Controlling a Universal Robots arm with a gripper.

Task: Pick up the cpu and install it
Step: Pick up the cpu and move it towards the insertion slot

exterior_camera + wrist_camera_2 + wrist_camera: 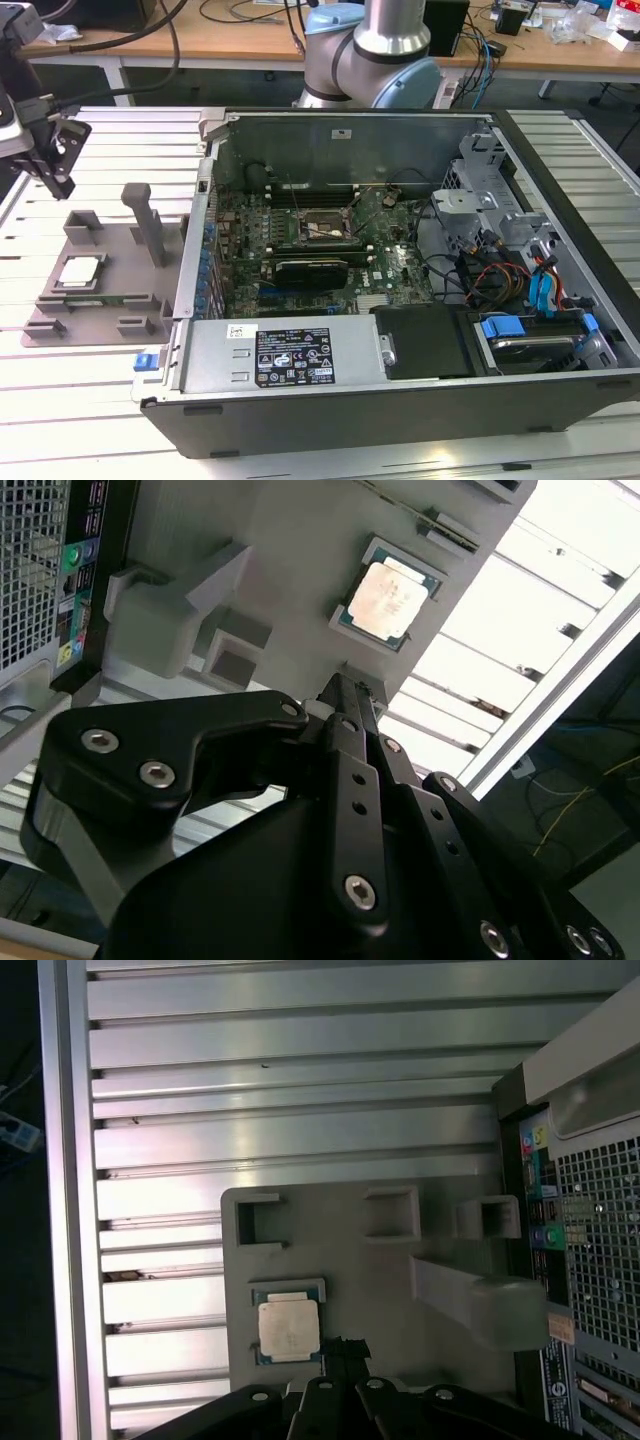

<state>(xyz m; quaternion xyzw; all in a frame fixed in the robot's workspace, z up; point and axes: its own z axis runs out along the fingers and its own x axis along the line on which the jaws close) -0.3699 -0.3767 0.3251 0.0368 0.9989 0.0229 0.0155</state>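
Black gripper (345, 692), jaws drawn together and empty, slatted metal table (70, 400), open computer case (330, 425) on it, grey fixture plate (390, 1300) beside the case, cpu (289, 1327) flat in plate's recess, near gripper tips, not touching

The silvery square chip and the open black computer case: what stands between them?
In the exterior view, a tall grey plastic post rises from the grey fixture plate between the silvery square chip and the open black computer case.

Silvery metal cpu (289, 1328), seemingly matt plastic fixture (385, 1285)
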